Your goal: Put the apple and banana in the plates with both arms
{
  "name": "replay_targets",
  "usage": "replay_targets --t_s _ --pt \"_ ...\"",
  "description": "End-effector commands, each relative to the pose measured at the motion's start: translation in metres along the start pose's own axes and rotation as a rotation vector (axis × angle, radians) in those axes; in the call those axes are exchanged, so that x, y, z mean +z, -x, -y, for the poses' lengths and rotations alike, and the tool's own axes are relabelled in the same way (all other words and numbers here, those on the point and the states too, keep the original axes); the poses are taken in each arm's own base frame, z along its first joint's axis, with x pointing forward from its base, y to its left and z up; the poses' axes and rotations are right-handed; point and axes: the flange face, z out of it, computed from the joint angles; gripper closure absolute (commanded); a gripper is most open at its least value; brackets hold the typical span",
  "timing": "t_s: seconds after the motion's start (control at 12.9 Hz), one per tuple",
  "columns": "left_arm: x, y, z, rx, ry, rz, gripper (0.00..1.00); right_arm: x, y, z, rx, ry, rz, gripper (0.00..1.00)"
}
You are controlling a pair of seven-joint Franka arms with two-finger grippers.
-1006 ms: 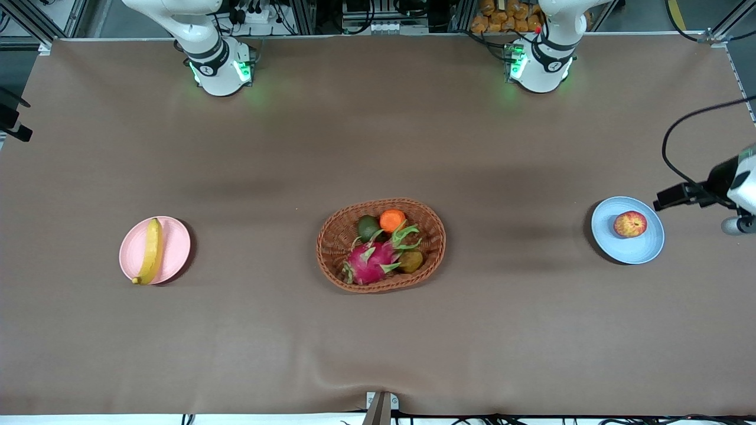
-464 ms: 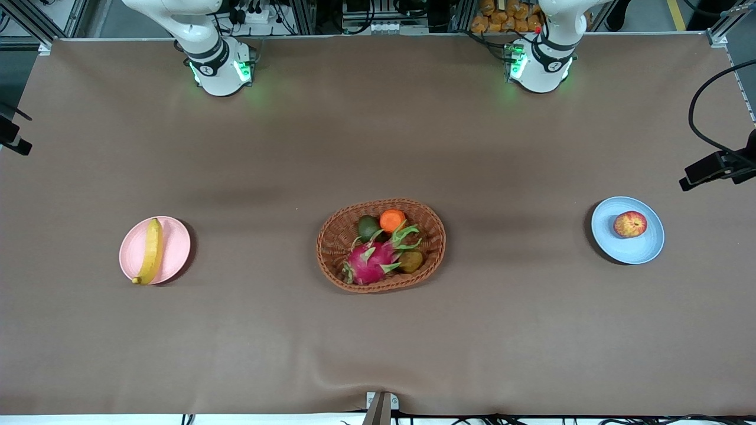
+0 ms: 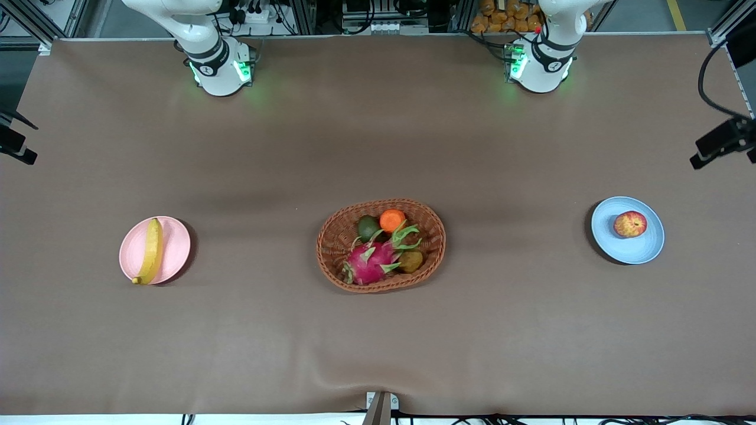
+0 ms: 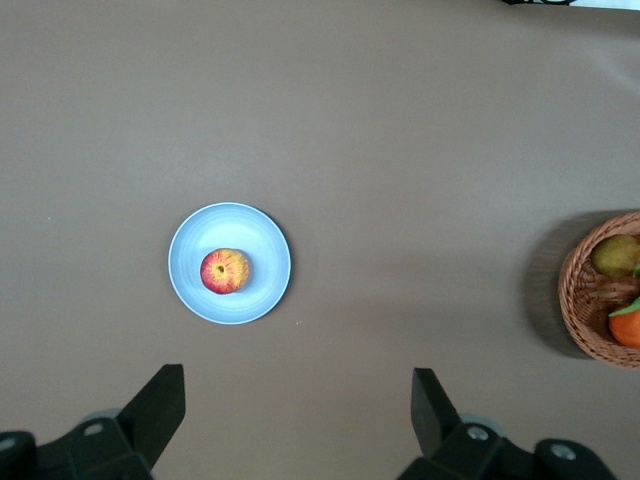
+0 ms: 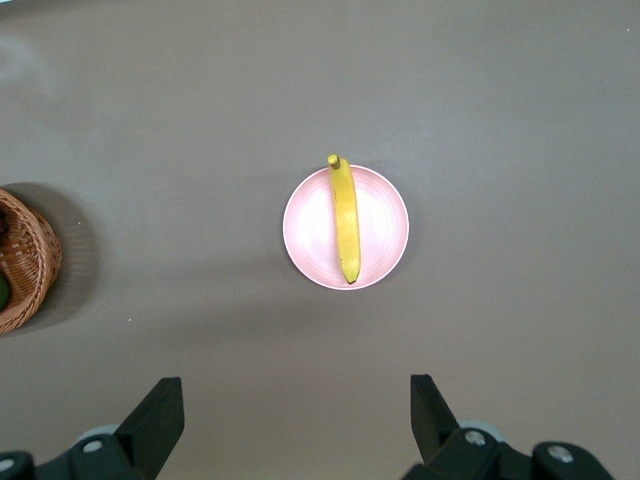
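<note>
The apple point(image 3: 630, 224) lies on the pale blue plate point(image 3: 635, 251) toward the left arm's end of the table. The banana point(image 3: 151, 251) lies on the pale pink plate point(image 3: 176, 248) toward the right arm's end. My left gripper point(image 4: 295, 385) is open and empty, high over bare table beside the blue plate point(image 4: 268, 245) with the apple point(image 4: 226, 271). My right gripper point(image 5: 295, 390) is open and empty, high over bare table beside the pink plate point(image 5: 385, 225) with the banana point(image 5: 345, 220). In the front view only dark parts of both hands show at the edges.
An oval woven basket point(image 3: 436, 236) stands mid-table, holding an orange point(image 3: 392, 220), a pink dragon fruit point(image 3: 372, 260), a green fruit point(image 3: 368, 227) and a brown one point(image 3: 411, 260). Brown cloth covers the table.
The left arm's hand has drawn up and away from the blue plate toward the table's end. The right arm's hand has shifted a little at its edge. The fruits and plates have not moved.
</note>
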Motion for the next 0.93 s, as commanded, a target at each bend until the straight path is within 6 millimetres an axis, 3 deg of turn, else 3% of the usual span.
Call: replay_targets --t_s 0.0,0.15,0.85 --pt "-0.025 0.020 -0.011 0.005 -0.016 -0.021 0.00 -0.005 0.003 0.014 -0.031 0.002 -0.001 0.00" --pt "-0.026 0.032 -0.030 0.026 -0.025 -0.002 0.00 -0.004 0.002 0.015 -0.031 0.002 0.000 0.00" --pt "0.006 0.063 -0.029 0.040 -0.027 0.105 0.00 -0.003 -0.001 0.006 -0.028 0.023 -0.017 0.00"
